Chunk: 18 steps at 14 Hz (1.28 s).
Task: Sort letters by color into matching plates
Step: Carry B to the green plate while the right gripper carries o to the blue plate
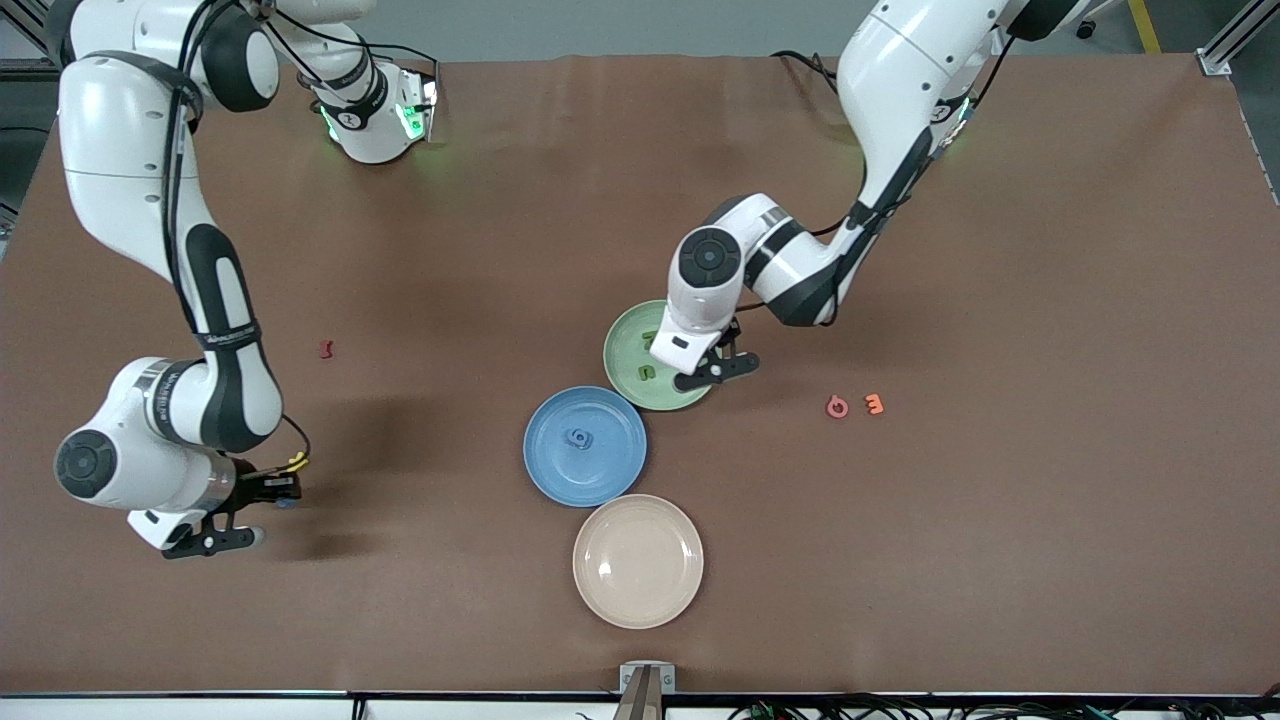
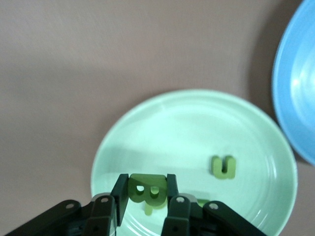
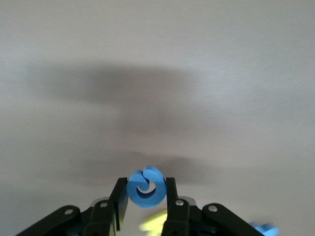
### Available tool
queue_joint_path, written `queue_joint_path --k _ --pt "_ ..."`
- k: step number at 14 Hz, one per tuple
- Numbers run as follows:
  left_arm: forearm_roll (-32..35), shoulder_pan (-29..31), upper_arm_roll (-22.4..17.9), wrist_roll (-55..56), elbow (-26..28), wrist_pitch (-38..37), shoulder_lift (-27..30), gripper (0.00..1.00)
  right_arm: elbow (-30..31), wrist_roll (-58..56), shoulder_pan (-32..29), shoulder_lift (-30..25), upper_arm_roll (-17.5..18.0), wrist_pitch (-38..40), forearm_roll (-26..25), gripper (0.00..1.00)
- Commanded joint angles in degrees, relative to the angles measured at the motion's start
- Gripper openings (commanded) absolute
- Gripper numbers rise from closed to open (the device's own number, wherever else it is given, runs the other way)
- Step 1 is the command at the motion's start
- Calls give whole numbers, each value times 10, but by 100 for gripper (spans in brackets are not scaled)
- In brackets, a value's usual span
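Brown desk (image 1: 1000,250): left hand (image 2: 147,196) is gripping a green letter (image 2: 146,189) over the green plate (image 2: 147,123), needing release; right hand (image 3: 146,196) is clutching a blue letter (image 3: 146,189), heading for the blue plate (image 1: 540,470) at 9 o'clock.

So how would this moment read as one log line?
left claw: grips green letter over pale green plate | right claw: grips blue letter above table

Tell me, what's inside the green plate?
Three green letters lie in the green plate: one in the open, two mostly covered by the left gripper, which holds a fourth over it.
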<state>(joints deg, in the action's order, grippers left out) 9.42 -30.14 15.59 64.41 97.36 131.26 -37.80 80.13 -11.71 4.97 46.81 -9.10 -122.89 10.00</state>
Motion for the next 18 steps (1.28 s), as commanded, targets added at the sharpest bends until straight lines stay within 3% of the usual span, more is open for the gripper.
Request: queue_joint_path --k 1,8,15,16,18 --pt "7 -7 -4 7 -35 -8 -28 19 8 132 45 -22 -2 31 6 0" --pt "24 -15 -8 5 -61 -3 -51 19 0 476 196 -37 0 35 12 0" --pt "26 -17 -23 4 -71 18 -66 20 -20 679 300 -22 -1 -10 25 0" --pt "26 -17 -23 3 -71 18 -66 25 -20 692 307 -19 -1 -25 25 0" --pt "25 -17 -23 0 -71 18 -64 55 -20 709 320 -9 -1 -57 24 0"
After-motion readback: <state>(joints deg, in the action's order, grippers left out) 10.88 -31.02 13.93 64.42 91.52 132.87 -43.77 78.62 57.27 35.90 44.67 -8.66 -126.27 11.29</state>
